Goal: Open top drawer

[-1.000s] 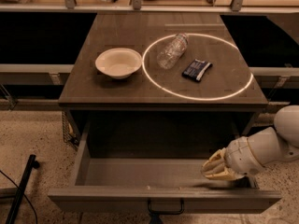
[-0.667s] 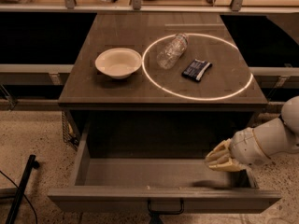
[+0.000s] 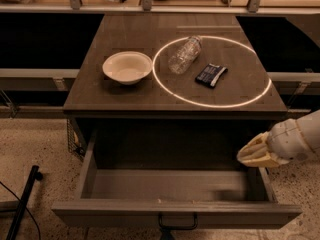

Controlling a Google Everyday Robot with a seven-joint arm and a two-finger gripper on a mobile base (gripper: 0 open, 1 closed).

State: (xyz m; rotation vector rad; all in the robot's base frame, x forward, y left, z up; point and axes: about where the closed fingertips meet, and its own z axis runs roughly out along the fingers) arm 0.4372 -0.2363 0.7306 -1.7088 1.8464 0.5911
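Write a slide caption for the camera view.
Top drawer pulled open; claw above its right side; bowl, bottle, packet on the table.

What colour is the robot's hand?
Cream. The hand hovers over the top drawer, right side; camera view.

The top drawer (image 3: 175, 213) is a flat grey-beige with a small black handle (image 3: 177, 224) and a shadowed grey inside. The tabletop (image 3: 95, 91) is dark grey-brown with a faint grain. On it are a cream-white bowl (image 3: 127, 67), a clear, colourless bottle (image 3: 184, 54) and a black packet (image 3: 211, 75) with pale markings. A thin ring (image 3: 215, 106) of pale yellow-white light surrounds the bottle and packet. The end effector (image 3: 242, 157), over the drawer's right end, is pale cream-yellow on a white arm (image 3: 300, 139). The floor (image 3: 40, 144) is speckled beige.
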